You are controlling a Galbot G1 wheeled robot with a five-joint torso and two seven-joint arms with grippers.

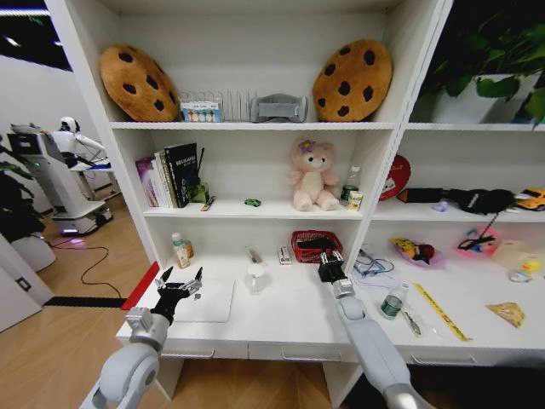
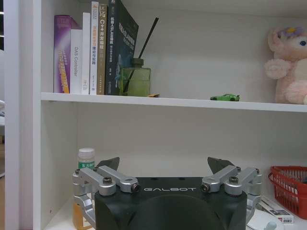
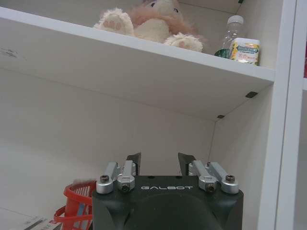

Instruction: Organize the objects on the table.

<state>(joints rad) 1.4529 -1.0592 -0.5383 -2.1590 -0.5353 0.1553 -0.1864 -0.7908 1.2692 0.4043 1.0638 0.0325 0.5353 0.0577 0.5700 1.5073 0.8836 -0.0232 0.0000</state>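
Note:
A slim white laptop point(image 1: 207, 301) lies closed on the white table point(image 1: 289, 319) at the front left. My left gripper point(image 1: 180, 280) hovers over the laptop's far left corner, open and holding nothing; in the left wrist view the left gripper point(image 2: 165, 165) faces the shelving. A tiny green toy car point(image 1: 252, 203) point(image 2: 224, 97) sits on the shelf above. My right gripper point(image 1: 330, 260) point(image 3: 159, 162) is open and holds nothing just in front of a red basket point(image 1: 315, 245) point(image 3: 76, 206). A small white and yellow can point(image 1: 355, 200) point(image 3: 244, 50) stands beside the pink bear point(image 1: 312, 176).
A small bottle point(image 1: 180, 251) point(image 2: 86, 158) stands at the table's back left, and a clear dispenser point(image 1: 255, 277) sits mid-table. A water bottle point(image 1: 392, 302), pens point(image 1: 413, 322) and a yellow strip point(image 1: 441, 311) lie right. Books point(image 1: 170, 175) and a green diffuser point(image 2: 135, 79) fill the shelf.

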